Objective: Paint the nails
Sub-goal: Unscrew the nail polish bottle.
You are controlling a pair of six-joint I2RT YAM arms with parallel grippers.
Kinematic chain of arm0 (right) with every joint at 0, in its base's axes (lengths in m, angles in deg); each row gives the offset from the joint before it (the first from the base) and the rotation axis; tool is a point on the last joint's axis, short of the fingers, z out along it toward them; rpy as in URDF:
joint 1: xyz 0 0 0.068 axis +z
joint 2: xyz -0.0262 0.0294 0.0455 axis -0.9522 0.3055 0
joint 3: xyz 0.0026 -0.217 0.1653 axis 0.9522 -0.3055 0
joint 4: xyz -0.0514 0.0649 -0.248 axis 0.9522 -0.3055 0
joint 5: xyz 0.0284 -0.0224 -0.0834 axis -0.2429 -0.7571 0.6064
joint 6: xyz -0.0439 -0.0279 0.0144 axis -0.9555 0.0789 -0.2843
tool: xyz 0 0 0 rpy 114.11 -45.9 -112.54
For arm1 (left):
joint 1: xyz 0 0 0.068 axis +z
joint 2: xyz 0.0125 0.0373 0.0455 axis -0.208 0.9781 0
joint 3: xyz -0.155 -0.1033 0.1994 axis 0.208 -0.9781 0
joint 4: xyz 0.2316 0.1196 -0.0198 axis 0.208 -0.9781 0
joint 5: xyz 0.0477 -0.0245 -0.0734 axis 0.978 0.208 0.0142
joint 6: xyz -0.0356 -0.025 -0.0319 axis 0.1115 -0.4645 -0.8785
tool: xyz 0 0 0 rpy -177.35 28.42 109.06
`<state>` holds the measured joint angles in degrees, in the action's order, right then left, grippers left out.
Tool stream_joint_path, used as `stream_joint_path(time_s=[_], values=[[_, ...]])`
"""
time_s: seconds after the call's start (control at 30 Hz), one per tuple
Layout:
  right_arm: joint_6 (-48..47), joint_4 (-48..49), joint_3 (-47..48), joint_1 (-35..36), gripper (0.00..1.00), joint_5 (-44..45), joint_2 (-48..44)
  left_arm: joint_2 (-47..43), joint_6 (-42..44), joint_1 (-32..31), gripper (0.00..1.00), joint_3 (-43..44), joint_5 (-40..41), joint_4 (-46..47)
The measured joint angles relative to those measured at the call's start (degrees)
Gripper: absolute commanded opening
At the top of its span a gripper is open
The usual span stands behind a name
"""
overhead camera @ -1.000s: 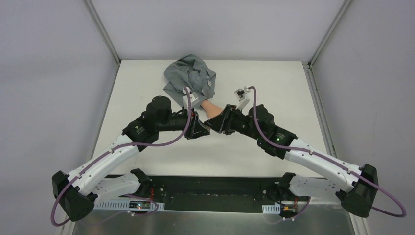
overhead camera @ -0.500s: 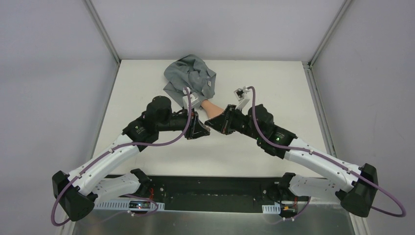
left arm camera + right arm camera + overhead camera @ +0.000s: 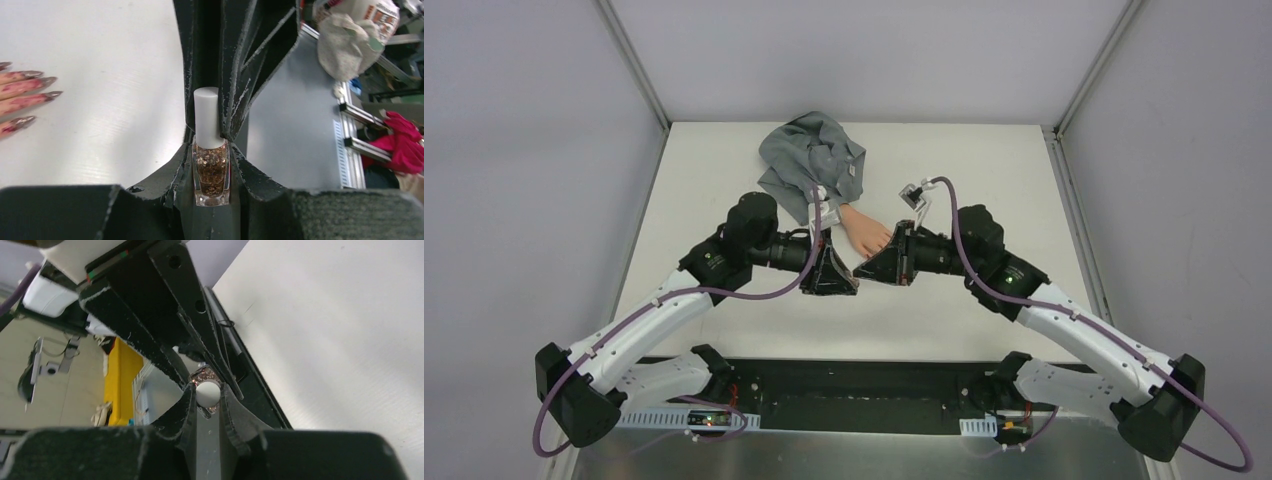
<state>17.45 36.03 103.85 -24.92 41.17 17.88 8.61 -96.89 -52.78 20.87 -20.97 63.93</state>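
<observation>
A peach fake hand (image 3: 864, 232) with a grey sleeve (image 3: 812, 160) lies at the table's middle back. Its pointed dark red nails (image 3: 31, 75) show at the left edge of the left wrist view, apart from both grippers. My left gripper (image 3: 850, 284) is shut on a small glass polish bottle (image 3: 212, 175) of gold glitter. My right gripper (image 3: 865, 271) comes in from the opposite side, and its fingers (image 3: 235, 75) are shut on the bottle's white cap (image 3: 207, 117). The cap (image 3: 207, 393) shows end-on in the right wrist view. The grippers meet tip to tip just in front of the hand.
A white table (image 3: 984, 180) with metal corner posts at the back. A small white camera mount (image 3: 915, 194) rides on the right wrist. The black base rail (image 3: 854, 385) runs along the near edge.
Both grippers have moved together toward the near side, off the fake hand, so more of the hand shows. The right forearm has swung to lie a little steeper. The left stays shut on the bottle, and the right has just closed on its cap.
</observation>
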Motion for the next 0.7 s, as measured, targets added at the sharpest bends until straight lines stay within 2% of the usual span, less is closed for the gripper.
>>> stream_joint_path(time_s=[0.2, 0.37, 0.4, 0.43, 0.47, 0.5, 0.53, 0.6, 0.7], values=[[-2.03, 1.46, -0.48, -1.64, 0.0, -11.54, -0.72, 0.09, -0.9, -0.02, 0.0, 0.68, -7.98, -0.24], [-2.78, 2.54, -0.52, -1.84, 0.0, -15.61, -0.42, 0.09, -1.6, -0.04, 0.0, 0.72, -10.86, -0.37], [-2.78, 2.58, -0.52, -1.84, 0.05, -15.74, -0.35, 0.09, -1.73, -0.02, 0.0, 0.72, -10.99, -0.42], [-2.75, 2.58, -0.52, -1.86, 0.19, -15.69, -0.33, 0.09, -1.79, -0.02, 0.0, 0.72, -10.99, -0.48], [-2.69, 2.58, -0.52, -1.86, 0.4, -15.5, -0.33, 0.09, -1.79, -0.02, 0.0, 0.72, -10.91, -0.5], [-2.43, 2.58, -0.55, -1.84, 0.54, -14.91, -0.35, 0.07, -1.77, -0.02, 0.0, 0.72, -10.47, -0.5], [-1.49, 2.51, -0.55, -1.84, 0.62, -14.12, -0.39, 0.02, -1.75, 0.0, 0.0, 0.72, -9.99, -0.5], [-0.15, 3.23, -1.01, -2.1, 0.73, -11.41, -0.92, -0.42, -0.5, -0.04, 0.0, 0.72, -8.83, -0.7], [2.45, 4.17, -2.51, -2.49, 0.72, -5.62, -2.99, -1.97, 0.57, -0.07, 0.0, 0.66, -5.07, -0.79]])
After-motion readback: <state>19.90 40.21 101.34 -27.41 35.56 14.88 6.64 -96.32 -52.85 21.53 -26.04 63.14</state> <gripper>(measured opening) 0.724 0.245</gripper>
